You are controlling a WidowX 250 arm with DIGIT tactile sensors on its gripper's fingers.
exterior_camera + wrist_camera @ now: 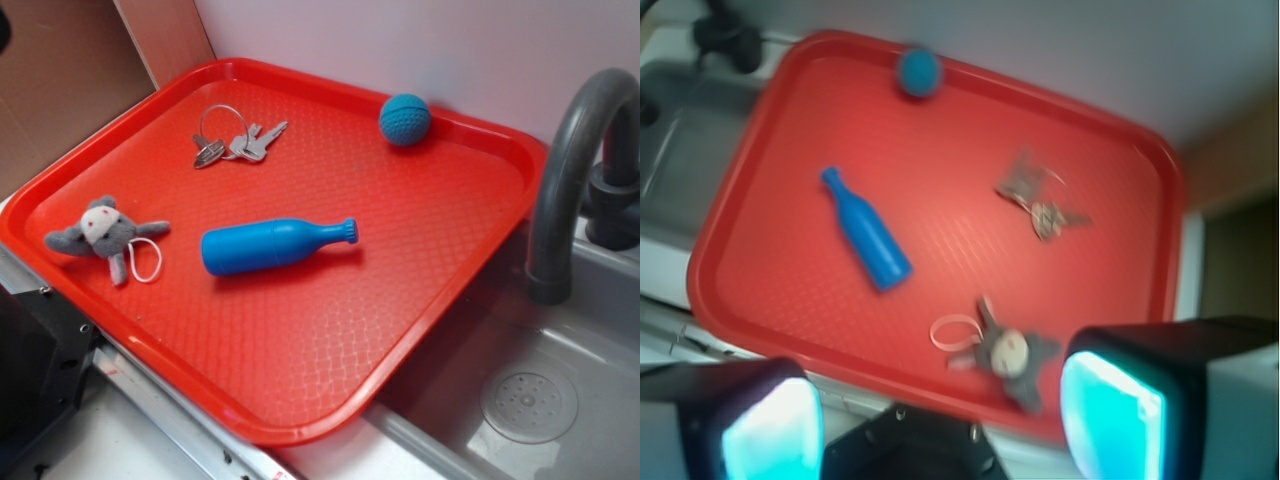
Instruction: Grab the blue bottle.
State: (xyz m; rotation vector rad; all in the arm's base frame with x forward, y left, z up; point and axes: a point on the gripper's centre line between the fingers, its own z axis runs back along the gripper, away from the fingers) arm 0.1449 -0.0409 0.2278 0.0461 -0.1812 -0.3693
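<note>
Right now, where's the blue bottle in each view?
Exterior: blue bottle lying on its side mid-tray, cap pointing right.
Wrist: left of centre, lying diagonally, cap up-left.
Shared landmark: teal ball at the red tray's far edge.

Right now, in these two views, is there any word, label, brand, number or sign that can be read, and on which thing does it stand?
None can be read.
blue bottle: plain, no label.
keys: any stamping is too small to read.
red tray, ball, plush toy: no text visible.
The wrist view is too blurred for any text.
</note>
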